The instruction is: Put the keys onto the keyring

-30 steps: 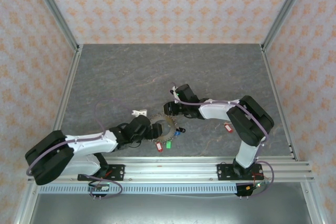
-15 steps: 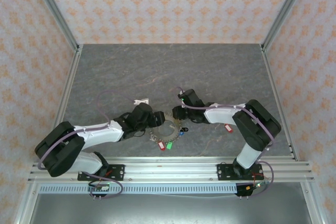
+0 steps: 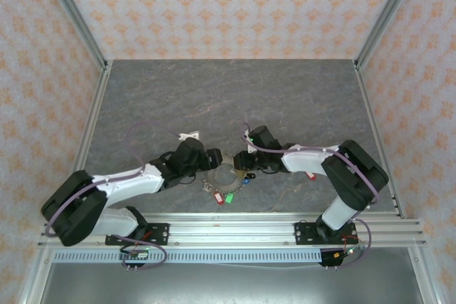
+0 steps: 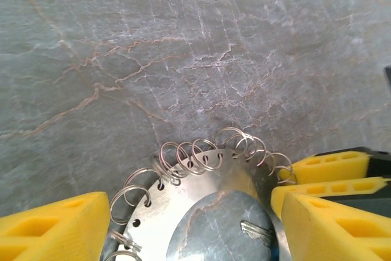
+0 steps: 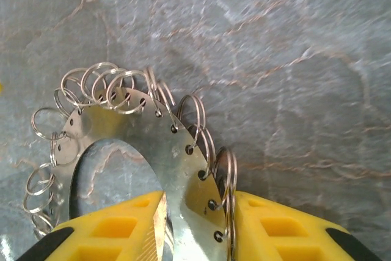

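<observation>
The keyring (image 3: 225, 171) is a flat metal ring plate (image 4: 183, 194) with holes and small wire loops round its rim. My left gripper (image 4: 195, 236) is open and straddles it, one yellow finger (image 4: 55, 227) at each side; whether they touch cannot be told. My right gripper (image 5: 195, 230) is shut on the keyring's band (image 5: 183, 163), one finger inside the hole and one against the outer loops. The right fingers (image 4: 330, 166) show at the ring's far side. Keys with red (image 3: 219, 199), green (image 3: 229, 196) and blue (image 3: 246, 179) tags hang off the near rim. One bare key (image 4: 256, 231) lies inside the hole.
Another red-tagged key (image 3: 310, 174) lies on the grey stone-patterned table beside the right arm's forearm. A small white piece (image 3: 189, 135) sits just behind the left gripper. The arms' rail (image 3: 235, 222) runs along the near edge.
My right gripper came down toward the near side onto the keyring and closed on its band. My left gripper swung away from the near edge to the ring's left side.
</observation>
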Robot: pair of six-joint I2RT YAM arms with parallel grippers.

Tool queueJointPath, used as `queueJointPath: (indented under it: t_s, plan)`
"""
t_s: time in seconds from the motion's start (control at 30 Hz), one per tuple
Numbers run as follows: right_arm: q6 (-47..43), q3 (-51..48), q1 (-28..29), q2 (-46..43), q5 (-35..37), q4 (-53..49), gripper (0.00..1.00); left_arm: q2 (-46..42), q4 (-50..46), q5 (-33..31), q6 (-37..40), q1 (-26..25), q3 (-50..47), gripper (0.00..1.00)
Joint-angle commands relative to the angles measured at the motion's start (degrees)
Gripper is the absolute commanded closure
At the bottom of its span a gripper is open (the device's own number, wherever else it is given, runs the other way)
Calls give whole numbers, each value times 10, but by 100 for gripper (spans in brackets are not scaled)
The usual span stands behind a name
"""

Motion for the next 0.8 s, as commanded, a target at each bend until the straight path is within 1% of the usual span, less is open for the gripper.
queueJointPath:
  t_s: [0.0,0.17,0.27,0.33,0.43,0.6,0.77]
  plan:
    - [7,16,6,-9,-6,-26,68,-32,-19,-19,-39,1,-44,25]
    - [-13,3,6,-46,75,2,67,-74,-23,-17,-59,-9,-78,24]
    - [-13,-18,3,-66,145,39,64,-87,-34,-17,-57,-14,-75,24]
    - [-3,-20,-7,-67,166,47,63,-86,-33,-18,-56,-14,-72,23]
    - [2,-7,-19,-50,136,36,63,-76,-21,-13,-56,-14,-66,23]
    - [7,9,-20,-15,67,17,64,-41,4,-4,-51,-14,-49,23]
    - [22,12,-19,6,33,4,65,8,29,4,-48,-14,-24,24]
